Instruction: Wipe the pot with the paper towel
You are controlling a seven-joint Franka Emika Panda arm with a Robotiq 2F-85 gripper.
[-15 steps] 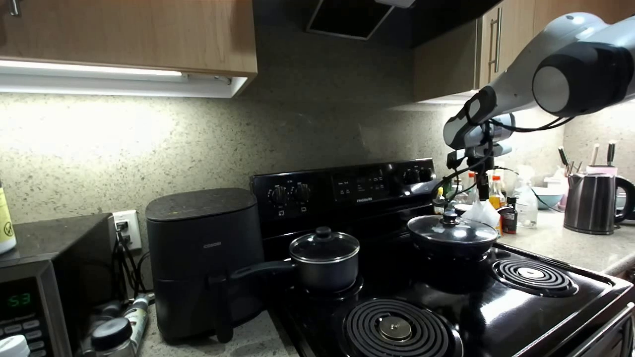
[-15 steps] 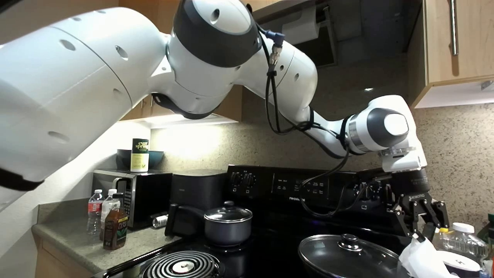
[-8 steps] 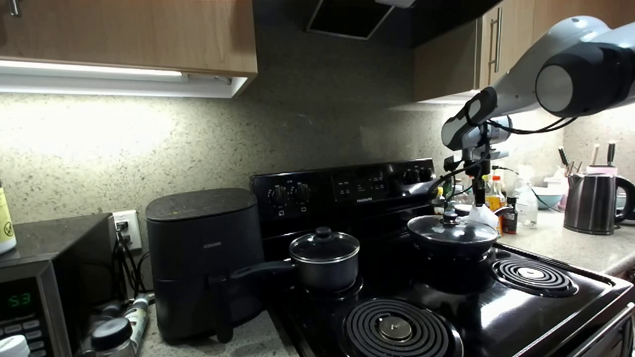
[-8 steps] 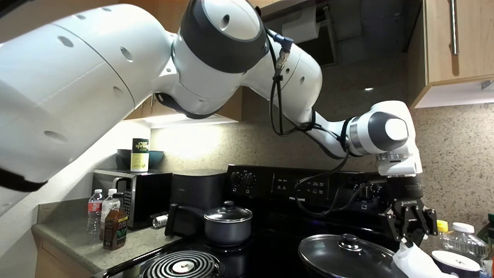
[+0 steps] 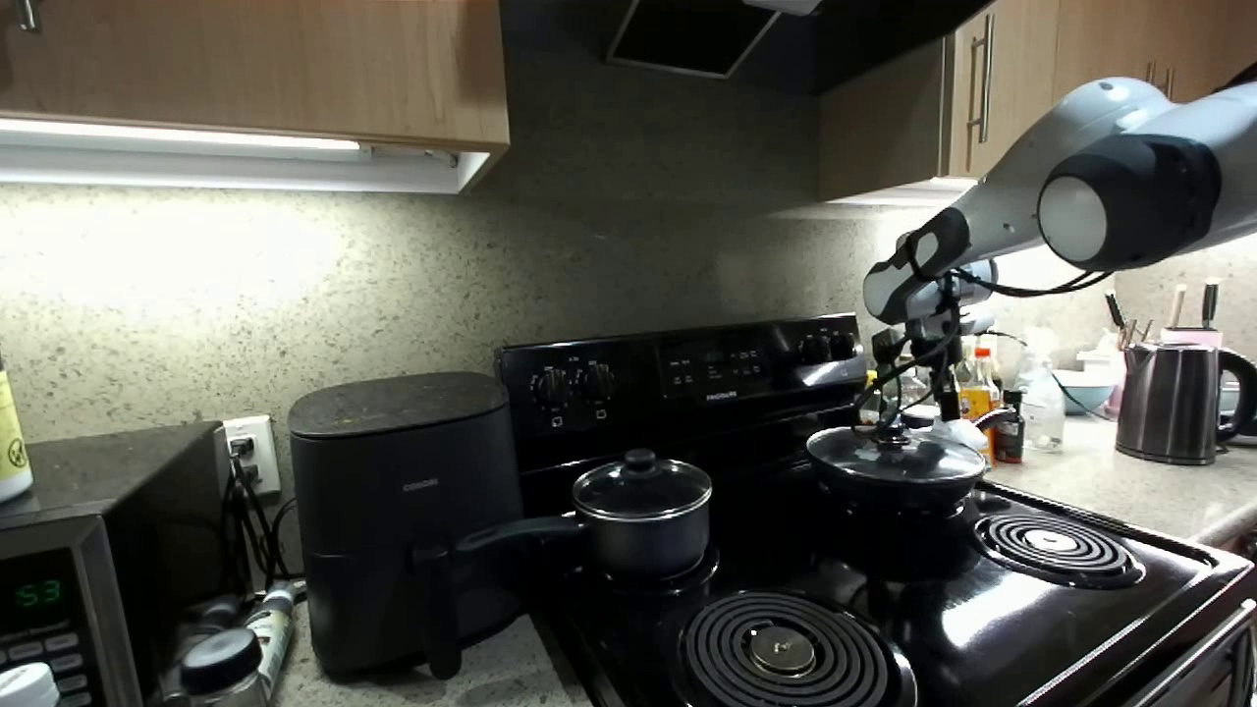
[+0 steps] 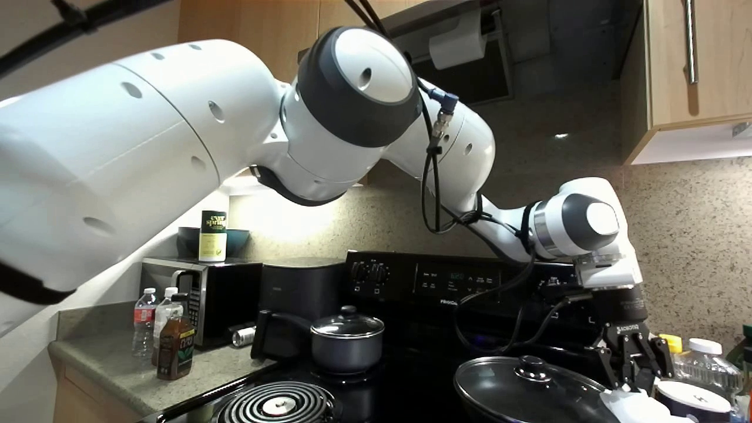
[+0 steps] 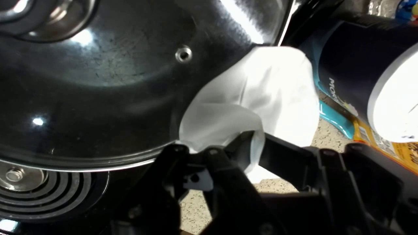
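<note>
**Brand names and a green 53**

In an exterior view I read COSORI on the air fryer [image 5: 412, 550], FRIGIDAIRE on the stove panel [image 5: 687, 373], and 53 glowing green on the microwave [image 5: 137, 550]. My own claw [image 6: 637, 385] carries the name ROBOTIQ in pale letters, and a canister [image 6: 212, 244] says "ever spring". In my wrist view, letters starting MOR run along a dark blue container [image 7: 346, 65]. The lettering on the brown bottle [image 6: 175, 352] and the yellow packet [image 7: 403, 155] is too blurred for me.

My fingers [image 7: 285, 160] are matt; the paper towel [image 7: 284, 94] is creased paper; the pot lid [image 7: 107, 111] is smooth, glossy, metal-rimmed.
</note>
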